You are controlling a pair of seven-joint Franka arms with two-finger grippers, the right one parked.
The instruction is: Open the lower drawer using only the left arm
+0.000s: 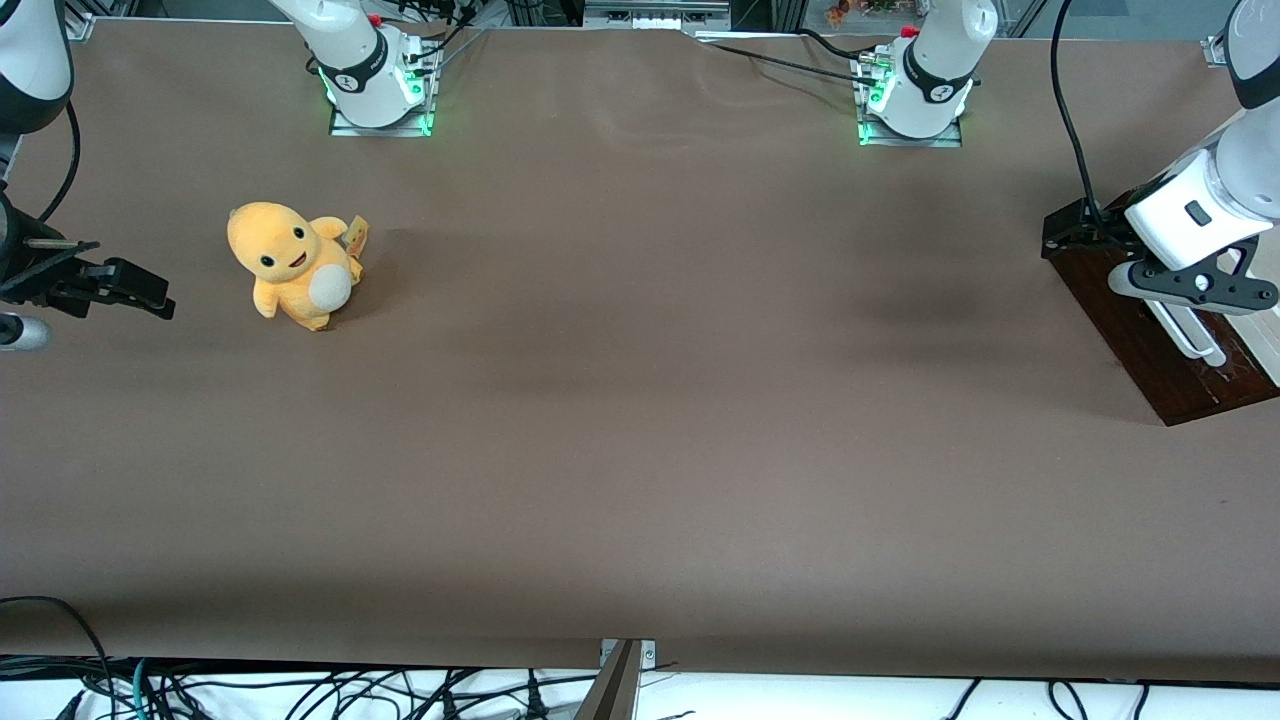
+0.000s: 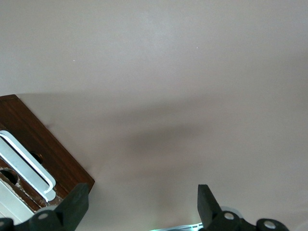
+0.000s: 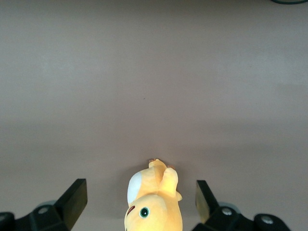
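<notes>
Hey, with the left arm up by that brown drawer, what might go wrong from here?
1. The tool hangs open beside the pale handle, not around it; closing now would likely grab nothing.
2. The lower drawer sits at the table's working-arm end, partly cut off in the front view, so a misjudged approach may bump its dark front.
3. A finger sits close to the drawer's corner and might snag there.

Dark brown glossy lower drawer [image 1: 1150, 335], black claw [image 2: 143, 204]
</notes>
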